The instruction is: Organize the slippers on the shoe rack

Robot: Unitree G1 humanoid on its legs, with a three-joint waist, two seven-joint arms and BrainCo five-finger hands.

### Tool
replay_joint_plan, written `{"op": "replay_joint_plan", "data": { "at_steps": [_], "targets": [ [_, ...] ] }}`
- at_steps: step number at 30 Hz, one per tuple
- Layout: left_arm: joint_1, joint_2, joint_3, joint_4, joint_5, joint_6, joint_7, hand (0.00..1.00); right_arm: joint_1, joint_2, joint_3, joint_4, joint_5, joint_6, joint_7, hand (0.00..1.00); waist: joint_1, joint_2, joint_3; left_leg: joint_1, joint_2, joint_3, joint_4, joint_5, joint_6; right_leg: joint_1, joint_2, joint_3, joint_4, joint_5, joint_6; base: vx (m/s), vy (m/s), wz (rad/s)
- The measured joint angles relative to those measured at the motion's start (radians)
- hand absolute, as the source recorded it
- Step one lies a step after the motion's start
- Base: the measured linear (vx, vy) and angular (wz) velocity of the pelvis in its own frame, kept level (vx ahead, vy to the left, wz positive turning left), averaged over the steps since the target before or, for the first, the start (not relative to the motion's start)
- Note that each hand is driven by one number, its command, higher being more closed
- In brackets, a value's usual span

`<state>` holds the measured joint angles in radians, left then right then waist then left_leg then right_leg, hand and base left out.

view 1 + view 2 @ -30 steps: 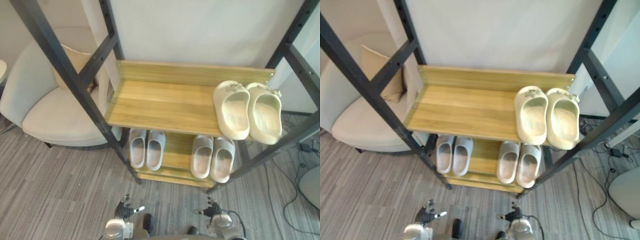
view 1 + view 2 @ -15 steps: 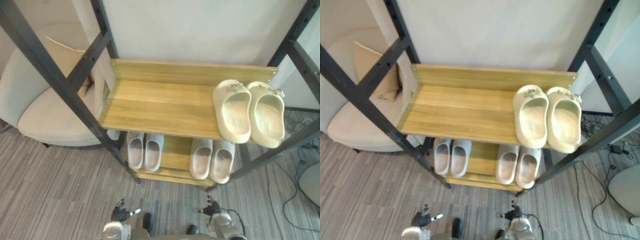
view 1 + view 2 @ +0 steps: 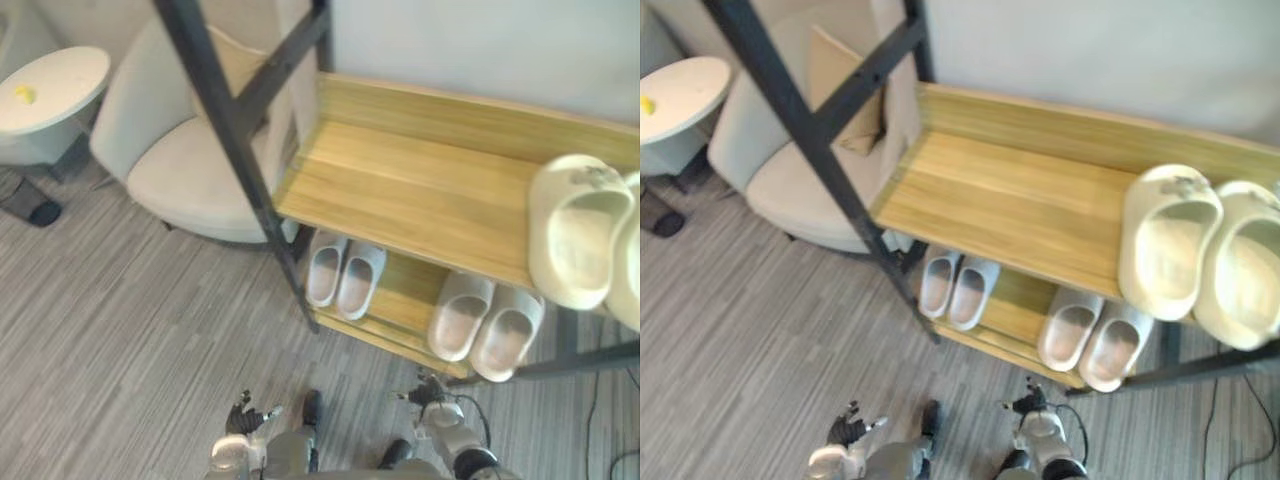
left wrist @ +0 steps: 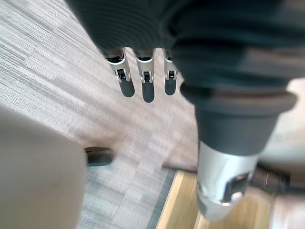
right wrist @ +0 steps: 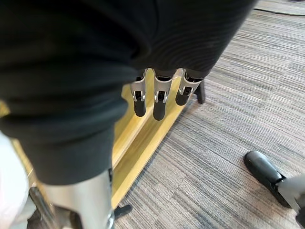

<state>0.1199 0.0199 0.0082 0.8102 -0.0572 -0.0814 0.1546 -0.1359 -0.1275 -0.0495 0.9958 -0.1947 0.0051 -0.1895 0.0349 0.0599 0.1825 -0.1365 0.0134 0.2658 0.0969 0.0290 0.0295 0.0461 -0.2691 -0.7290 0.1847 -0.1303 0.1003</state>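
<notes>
Slippers [image 3: 1170,240] of cream colour lie paired on the top shelf [image 3: 1010,200], two grey pairs [image 3: 327,275] below, toes to the wall, so the rack [image 3: 817,150] seems tidy already. The left hand [image 3: 243,418] and right hand [image 3: 432,398] hang low over the floor [image 3: 120,330], well apart from them, fingers straight, holding nothing.

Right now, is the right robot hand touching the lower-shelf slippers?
Apart. Left eye view shows the lower shelf edge and floor between the right robot hand and the nearest slipper. Right wrist view: fingers straight, empty.
</notes>
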Motion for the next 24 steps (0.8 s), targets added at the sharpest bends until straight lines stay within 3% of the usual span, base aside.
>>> {"op": "replay_joint_plan", "data": {
  "at_steps": [2,3,9,12,13,15,16,17,18,19,20,22,23,24],
  "targets": [
    [-0.002,0.006,-0.006,0.008,0.009,0.003,0.0,0.0,0.007,0.016,-0.021,-0.001,0.0,-0.004,-0.003,0.0,0.001,-0.003,0.0,0.047,-0.007,-0.013,-0.086,0.016,-0.023,0.024,0.029,0.02,-0.05,-0.003,-0.003,-0.05,0.031,0.31],
    [-0.003,0.003,-0.019,0.011,0.018,0.003,0.0,0.0,-0.004,0.021,-0.03,0.0,0.0,-0.006,-0.004,0.0,0.0,0.009,0.003,0.095,-0.008,-0.032,-0.203,0.07,-0.042,0.03,0.053,0.011,-0.07,0.016,-0.001,-0.07,-0.043,0.17],
    [-0.022,0.005,-0.032,0.047,0.038,0.0,0.002,0.0,0.012,0.046,-0.025,0.012,-0.002,0.001,-0.004,0.0,-0.008,0.008,0.015,0.134,-0.008,-0.071,-0.209,0.078,-0.047,0.088,0.06,-0.025,-0.067,0.009,-0.015,-0.06,-0.021,0.16],
    [-0.03,0.006,-0.026,0.07,0.057,0.0,0.001,0.0,0.011,0.049,-0.023,0.019,-0.003,0.004,0.001,0.0,-0.008,0.003,0.02,0.145,-0.016,-0.086,-0.209,0.077,-0.046,0.084,0.032,-0.03,-0.012,-0.029,-0.013,-0.05,0.027,0.15],
    [-0.031,0.014,-0.024,0.074,0.057,0.0,0.001,0.0,0.014,0.049,-0.023,0.028,-0.003,0.005,0.006,0.0,-0.008,-0.009,0.027,0.156,-0.037,-0.115,-0.209,0.071,-0.039,0.084,-0.013,-0.052,0.066,-0.073,-0.002,-0.03,0.04,0.52],
    [-0.031,0.021,-0.025,0.08,0.057,0.0,0.0,0.0,0.019,0.05,-0.023,0.035,-0.003,0.006,0.012,0.0,-0.014,-0.022,0.028,0.157,-0.054,-0.144,-0.209,0.064,-0.04,0.088,-0.041,-0.061,0.117,-0.099,0.001,-0.01,0.009,0.58],
    [-0.033,0.027,-0.028,0.085,0.058,0.001,0.001,0.0,0.024,0.045,-0.024,0.04,-0.003,0.006,0.015,0.0,-0.021,-0.026,0.032,0.155,-0.069,-0.206,-0.209,0.051,-0.025,0.082,-0.063,0.009,0.199,-0.117,-0.027,0.03,-0.014,1.01],
    [-0.033,0.042,-0.03,0.096,0.063,0.005,0.001,0.0,0.039,0.048,-0.019,0.04,-0.002,0.008,0.017,0.0,-0.031,-0.03,0.034,0.156,-0.071,-0.264,-0.208,0.05,-0.024,0.021,-0.052,0.2,0.31,-0.093,-0.083,0.03,-0.016,1.08],
    [-0.031,0.044,-0.03,0.097,0.065,0.006,0.001,0.0,0.041,0.049,-0.016,0.04,-0.002,0.009,0.017,0.0,-0.031,-0.029,0.033,0.155,-0.069,-0.276,-0.208,0.051,-0.024,0.004,-0.043,0.253,0.334,-0.086,-0.097,0.06,-0.001,1.04],
    [-0.031,0.043,-0.026,0.092,0.056,0.006,0.002,0.0,0.047,0.052,-0.01,0.041,-0.002,0.011,0.019,0.0,-0.029,-0.025,0.035,0.152,-0.056,-0.301,-0.208,0.062,-0.018,-0.038,-0.001,0.393,0.351,-0.128,-0.092,0.08,-0.121,1.05],
    [-0.033,0.048,-0.024,0.089,0.057,0.008,0.017,0.0,0.048,0.056,0.019,0.041,-0.001,0.013,0.021,0.0,-0.025,-0.037,0.034,0.135,-0.05,-0.372,-0.203,0.073,-0.018,-0.068,0.094,0.601,0.29,-0.168,-0.063,0.09,-0.194,1.25],
    [-0.037,0.044,-0.024,0.095,0.056,0.007,0.019,0.0,0.049,0.056,0.021,0.041,-0.001,0.013,0.02,0.0,-0.025,-0.036,0.036,0.135,-0.045,-0.409,-0.203,0.082,-0.031,-0.075,0.129,0.649,0.24,-0.17,-0.055,0.04,-0.166,0.94],
    [-0.039,0.052,-0.021,0.1,0.057,0.005,0.018,0.0,0.054,0.063,0.024,0.041,0.0,0.013,0.02,0.0,-0.024,-0.057,0.029,0.135,-0.061,-0.441,-0.203,0.088,-0.051,-0.069,0.131,0.638,0.125,-0.128,-0.061,0.03,-0.151,1.1],
    [-0.049,0.046,-0.01,0.122,0.057,0.007,0.018,0.0,0.06,0.066,0.021,0.043,0.001,0.015,0.02,0.0,-0.029,-0.046,0.026,0.136,-0.065,-0.473,-0.203,0.095,-0.061,-0.043,0.125,0.587,0.115,-0.124,-0.033,0.05,-0.175,1.11]
  ]
}}
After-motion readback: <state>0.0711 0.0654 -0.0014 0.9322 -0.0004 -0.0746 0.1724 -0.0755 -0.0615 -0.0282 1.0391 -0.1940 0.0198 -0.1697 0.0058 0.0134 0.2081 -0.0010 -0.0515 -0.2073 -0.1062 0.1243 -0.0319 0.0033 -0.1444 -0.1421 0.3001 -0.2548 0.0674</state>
